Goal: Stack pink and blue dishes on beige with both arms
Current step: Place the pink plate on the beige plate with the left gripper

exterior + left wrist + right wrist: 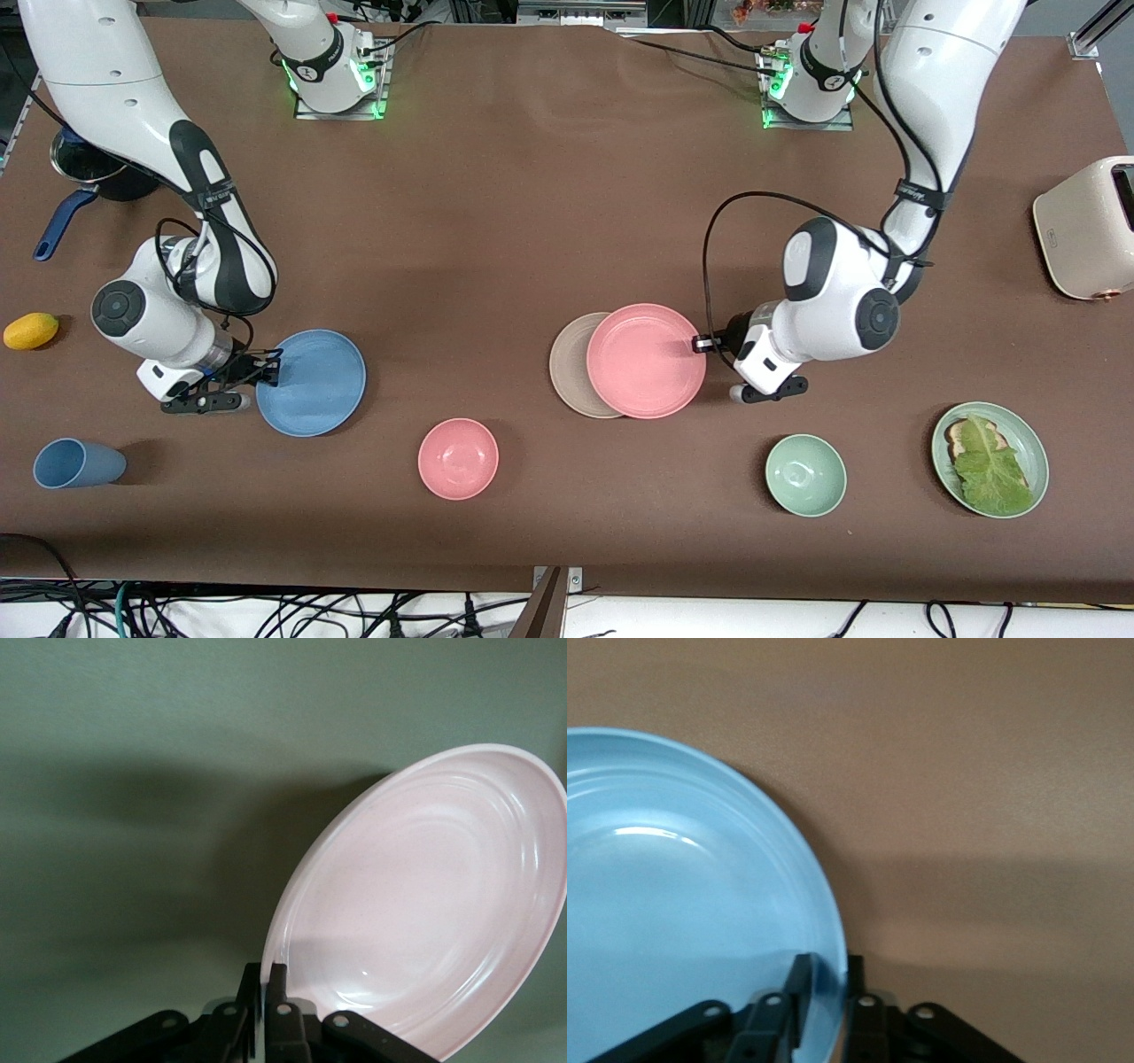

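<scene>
Green bowl (pixel 805 474), end effectors (pixel 700 343) (pixel 270 365) gripping plate rims

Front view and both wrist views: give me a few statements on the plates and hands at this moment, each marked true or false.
1. The left hand is shut on the rim of the flat round matte pink plate. True.
2. The pink plate sits centred on the flat round cream-beige plate. False: it overlaps the beige plate but is offset toward the left arm's end of the table.
3. The right hand is open above the flat round matte blue plate. False: it is shut on that plate's rim.
4. The blue plate is already stacked on the pink plate. False: it lies apart, toward the right arm's end.
5. The small deep pink bowl is nearer the front camera than the pink plate. True.
</scene>
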Available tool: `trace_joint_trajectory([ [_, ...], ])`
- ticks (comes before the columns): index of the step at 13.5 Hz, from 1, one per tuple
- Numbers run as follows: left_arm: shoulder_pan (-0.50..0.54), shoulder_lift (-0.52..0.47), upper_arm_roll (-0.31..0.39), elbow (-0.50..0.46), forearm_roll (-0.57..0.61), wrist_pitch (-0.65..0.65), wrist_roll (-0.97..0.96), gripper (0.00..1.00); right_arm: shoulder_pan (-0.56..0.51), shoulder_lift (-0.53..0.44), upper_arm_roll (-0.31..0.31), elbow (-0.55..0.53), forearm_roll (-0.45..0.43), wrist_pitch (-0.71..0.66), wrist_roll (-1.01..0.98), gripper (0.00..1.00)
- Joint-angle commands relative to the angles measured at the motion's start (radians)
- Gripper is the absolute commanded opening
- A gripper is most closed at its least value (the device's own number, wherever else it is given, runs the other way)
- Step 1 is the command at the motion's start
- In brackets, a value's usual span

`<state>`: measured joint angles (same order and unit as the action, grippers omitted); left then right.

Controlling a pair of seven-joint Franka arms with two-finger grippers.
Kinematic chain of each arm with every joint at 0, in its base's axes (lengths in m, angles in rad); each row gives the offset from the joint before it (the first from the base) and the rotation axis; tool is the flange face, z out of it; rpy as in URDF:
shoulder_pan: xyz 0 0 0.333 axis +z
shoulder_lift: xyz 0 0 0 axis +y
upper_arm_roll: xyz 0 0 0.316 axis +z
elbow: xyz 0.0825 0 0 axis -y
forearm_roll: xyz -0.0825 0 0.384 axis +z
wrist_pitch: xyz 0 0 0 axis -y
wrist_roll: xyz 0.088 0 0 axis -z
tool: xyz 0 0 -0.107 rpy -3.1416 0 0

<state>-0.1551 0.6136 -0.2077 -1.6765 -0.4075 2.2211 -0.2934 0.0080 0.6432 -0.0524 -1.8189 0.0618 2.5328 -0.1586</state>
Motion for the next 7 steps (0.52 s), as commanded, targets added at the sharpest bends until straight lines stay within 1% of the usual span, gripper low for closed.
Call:
trace_joint_trajectory([
  [1, -0.038, 0.018, 0.013, 0.012, -0.005, 0.046, -0.045, 0.00, -0.014, -0.008, 0.017, -0.005, 0.020, 0.000, -0.027, 0.00],
  [3, -0.064, 0.038, 0.014, 0.012, -0.005, 0.087, -0.073, 0.00, -0.014, -0.010, 0.019, -0.005, 0.020, -0.005, -0.028, 0.00],
  [5, -0.087, 0.060, 0.014, 0.014, -0.005, 0.123, -0.099, 0.00, -0.013, -0.020, 0.020, 0.004, 0.018, -0.041, -0.032, 0.00],
  [7, -0.103, 0.075, 0.016, 0.014, -0.005, 0.156, -0.104, 0.00, -0.013, -0.057, 0.029, 0.007, 0.019, -0.080, -0.057, 0.00],
])
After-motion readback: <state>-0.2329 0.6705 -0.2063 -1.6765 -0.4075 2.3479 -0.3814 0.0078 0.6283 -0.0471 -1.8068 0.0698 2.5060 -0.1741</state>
